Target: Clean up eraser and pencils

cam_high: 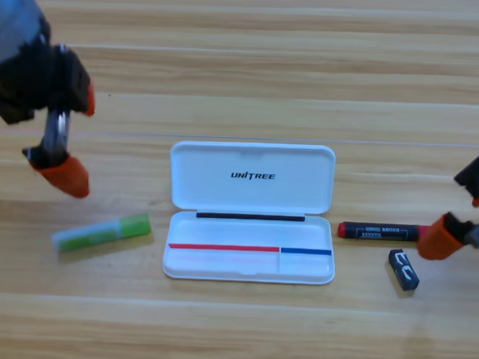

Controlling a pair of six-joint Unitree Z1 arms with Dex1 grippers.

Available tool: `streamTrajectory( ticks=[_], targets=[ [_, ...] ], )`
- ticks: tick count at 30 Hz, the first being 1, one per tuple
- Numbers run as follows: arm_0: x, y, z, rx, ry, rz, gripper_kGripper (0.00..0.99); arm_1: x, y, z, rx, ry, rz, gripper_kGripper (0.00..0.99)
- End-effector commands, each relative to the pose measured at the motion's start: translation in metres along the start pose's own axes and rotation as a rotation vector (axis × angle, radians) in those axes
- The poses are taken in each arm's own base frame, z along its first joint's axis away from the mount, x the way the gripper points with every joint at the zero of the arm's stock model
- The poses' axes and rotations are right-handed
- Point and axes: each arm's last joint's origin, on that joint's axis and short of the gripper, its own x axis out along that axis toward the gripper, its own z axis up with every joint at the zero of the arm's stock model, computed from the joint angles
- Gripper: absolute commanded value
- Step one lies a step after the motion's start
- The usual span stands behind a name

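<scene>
— Wooden table [244, 54], white case [250, 211] lying open mid-table, ready for filling?
— Yes. Black pencil [379, 231] and eraser [404, 269] lie right of it, by the right gripper [450, 234]; green pencil [102, 232] left, below the left gripper [68, 142], jaws apart. Right jaws: apart.

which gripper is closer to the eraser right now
Right. The right gripper sits just up and right of the eraser; the left gripper is far across the white case.
</scene>
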Motion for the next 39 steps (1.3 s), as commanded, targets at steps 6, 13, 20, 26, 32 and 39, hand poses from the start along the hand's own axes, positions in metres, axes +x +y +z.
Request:
streamTrajectory(
  ticks=[6, 13, 20, 26, 32, 39],
  targets=[
    [0.085, 0.014, -0.007, -0.044, 0.232, -0.157, 0.979, 0.087, 0.007, 0.029, 0.168, 0.194, -0.039, 0.983],
    [0.104, 0.015, -0.011, -0.060, 0.229, -0.175, 0.979, 0.121, 0.009, 0.035, 0.218, 0.268, -0.065, 0.922],
    [0.128, 0.009, -0.018, -0.069, 0.185, -0.161, 0.979, 0.136, 0.009, 0.034, 0.255, 0.310, -0.074, 0.808],
    [0.150, 0.008, -0.019, -0.072, 0.180, -0.160, 0.979, 0.139, 0.008, 0.031, 0.274, 0.336, -0.049, 0.206],
    [0.166, 0.012, -0.016, -0.069, 0.196, -0.170, 0.979, 0.143, 0.002, 0.026, 0.306, 0.363, -0.030, 0.000],
    [0.180, 0.024, -0.022, -0.076, 0.208, -0.176, 0.979, 0.100, -0.007, 0.045, 0.046, 0.267, 0.035, 0.000]
  ],
)
